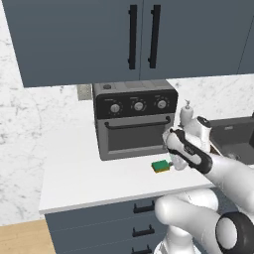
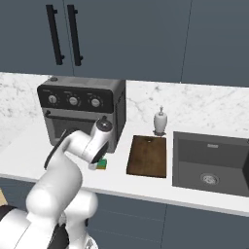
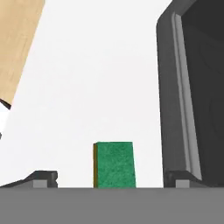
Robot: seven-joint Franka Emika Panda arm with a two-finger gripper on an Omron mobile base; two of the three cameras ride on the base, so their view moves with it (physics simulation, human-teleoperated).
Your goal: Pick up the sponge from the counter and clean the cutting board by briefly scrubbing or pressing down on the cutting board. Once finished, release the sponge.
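Observation:
The sponge (image 3: 113,165), green on top with a yellow edge, lies flat on the white counter (image 3: 87,87) just in front of the toaster oven. My gripper (image 3: 113,178) hangs right above it, open, with one fingertip (image 3: 43,177) on each side and the sponge between them, not gripped. From the left base view the sponge (image 1: 159,165) sits just left of my hand (image 1: 182,149). In the right base view my hand partly covers the sponge (image 2: 101,165), and the dark brown cutting board (image 2: 147,155) lies flat a short way to its right, beside the sink.
The dark toaster oven (image 2: 82,112) stands close behind the sponge, its front wall beside my gripper (image 3: 175,96). A white soap dispenser (image 2: 160,121) stands behind the board. The dark sink basin (image 2: 211,165) is at the right. The counter's front edge drops to the wooden floor (image 3: 17,43).

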